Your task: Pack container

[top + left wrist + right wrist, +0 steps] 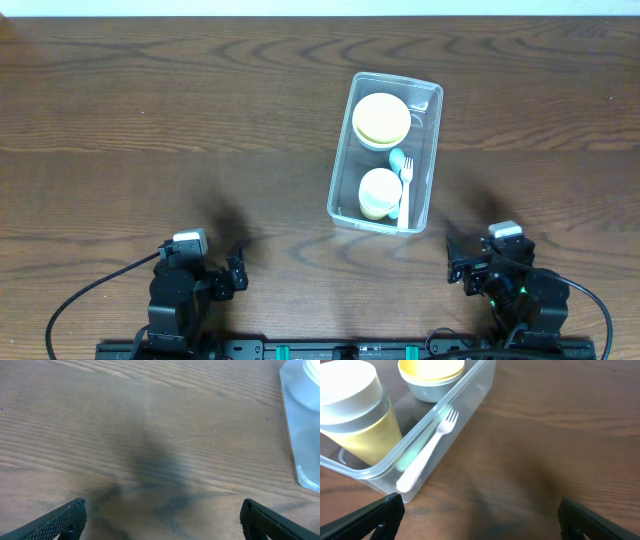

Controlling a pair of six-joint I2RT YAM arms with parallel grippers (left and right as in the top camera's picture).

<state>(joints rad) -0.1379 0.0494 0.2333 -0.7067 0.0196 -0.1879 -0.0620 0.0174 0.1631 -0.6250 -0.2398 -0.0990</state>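
Note:
The clear plastic container [425, 150] stands right of the table's middle. Inside it are a yellow bowl [381, 119] at the far end, stacked yellow and white cups [380, 192] at the near end, a white fork [406, 190] along the right wall and a light blue utensil [397, 160]. In the right wrist view the container [470, 385], cups [355, 410], bowl [431, 375] and fork [427, 447] show at upper left. My left gripper [162, 517] is open and empty at the near left. My right gripper [480, 515] is open and empty, just near of the container.
The dark wood table [150, 120] spreads all round. The container's corner [302, 425] shows at the right edge of the left wrist view. Both arm bases [180, 295] sit at the table's near edge.

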